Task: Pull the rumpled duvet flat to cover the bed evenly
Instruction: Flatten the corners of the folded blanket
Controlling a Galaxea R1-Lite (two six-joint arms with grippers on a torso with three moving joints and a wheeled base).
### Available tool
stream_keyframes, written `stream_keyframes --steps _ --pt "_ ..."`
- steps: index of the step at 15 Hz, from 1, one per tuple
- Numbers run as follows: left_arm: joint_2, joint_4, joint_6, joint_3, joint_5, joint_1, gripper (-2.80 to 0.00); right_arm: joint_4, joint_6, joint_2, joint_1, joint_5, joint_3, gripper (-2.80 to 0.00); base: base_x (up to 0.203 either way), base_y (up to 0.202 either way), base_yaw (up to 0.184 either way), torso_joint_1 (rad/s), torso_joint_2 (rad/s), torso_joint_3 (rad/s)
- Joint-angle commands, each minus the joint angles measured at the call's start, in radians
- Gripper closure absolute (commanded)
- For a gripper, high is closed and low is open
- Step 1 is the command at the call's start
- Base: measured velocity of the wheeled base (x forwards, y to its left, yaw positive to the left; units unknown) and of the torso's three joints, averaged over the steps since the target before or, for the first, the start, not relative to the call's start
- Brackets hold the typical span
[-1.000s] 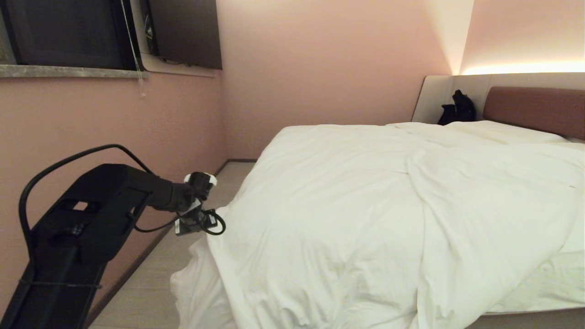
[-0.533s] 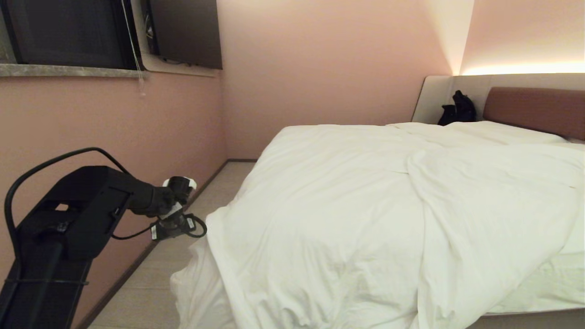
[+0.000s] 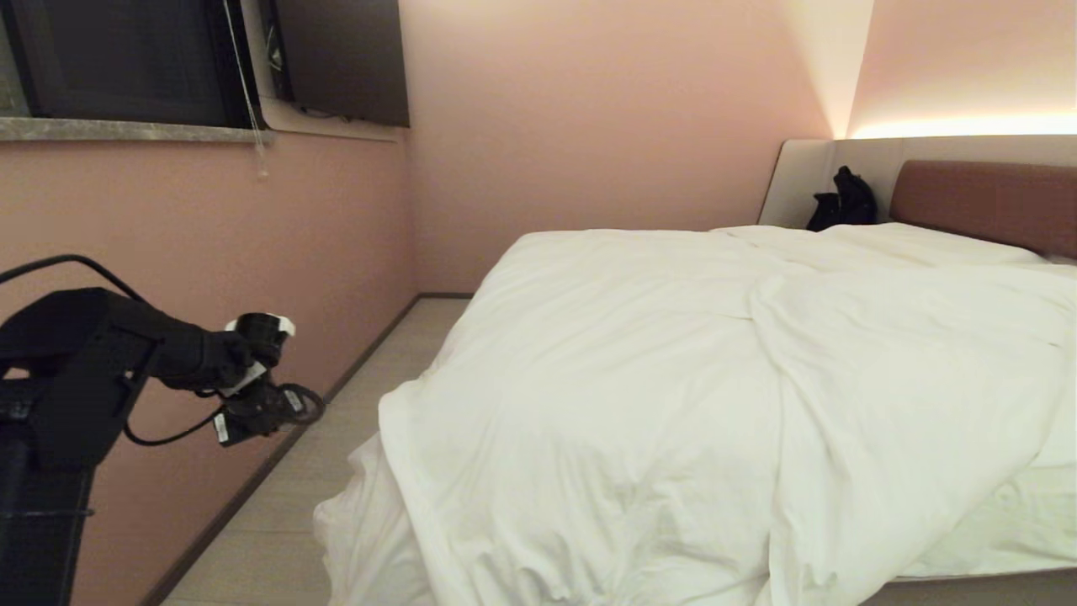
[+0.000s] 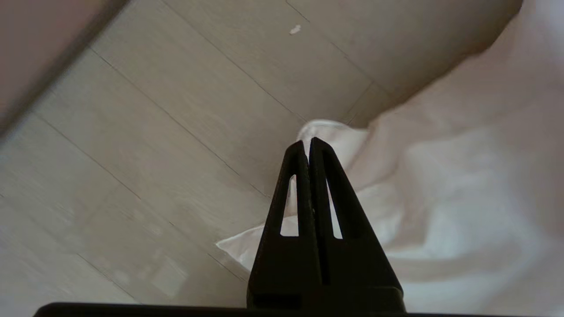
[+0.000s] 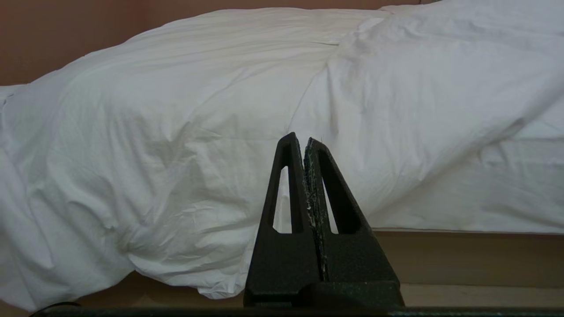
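The thick, puffy white duvet (image 3: 673,404) lies rumpled over the wide low bed (image 3: 968,581) with its reddish-brown padded headboard (image 3: 984,202). A long diagonal fold runs across the duvet from the middle toward the near right corner, where the thin white mattress sheet (image 3: 1010,522) shows uncovered. On the near left corner the duvet spills over the bed's edge and bunches down onto the pale wood-plank floor (image 3: 278,522).

The left end effector (image 4: 307,141) hangs over the floor strip between the pink wall (image 3: 210,227) and the bed, clear of the duvet and touching nothing. In the left wrist view its two black fingers are pressed together tip to tip, nothing between them, and the hanging duvet corner lies on the floor below and beyond them.

The right end effector (image 5: 299,138) is outside the head view. In the right wrist view its black fingers are likewise pressed together, empty, pointing level at the draped side of the duvet and apart from it.

A small black bag-like object (image 3: 841,198) sits at the far end of the bed beside the headboard. A dark window (image 3: 126,59) is set in the left wall.
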Motion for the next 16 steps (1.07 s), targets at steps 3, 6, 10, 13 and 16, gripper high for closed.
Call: stream_keyframes --steps 3,6,10,13,16 --pt "-0.107 0.002 -0.005 0.030 -0.175 0.121 0.00 0.000 0.000 0.001 0.000 0.000 0.000 0.00 0.000 0.000 0.000 0.000 0.00 0.000" --pt "-0.107 -0.002 0.042 0.009 -0.419 0.268 0.00 0.000 0.000 0.001 0.000 0.000 0.000 0.00 0.000 0.000 0.000 0.000 0.00 0.000" --pt "-0.021 -0.001 0.237 -0.053 -0.683 0.396 0.00 0.000 0.000 0.001 0.000 0.000 0.000 0.00 0.000 0.000 0.000 0.000 0.00 0.000" --pt "0.069 0.001 0.388 -0.158 -0.701 0.413 0.00 0.000 0.000 0.001 0.000 0.000 0.000 0.00 0.000 0.000 0.000 0.000 0.00 0.000" --pt "0.075 0.008 0.409 -0.203 -0.782 0.408 0.00 0.000 0.000 0.001 0.000 0.000 0.000 0.00 0.000 0.000 0.000 0.000 0.00 0.000"
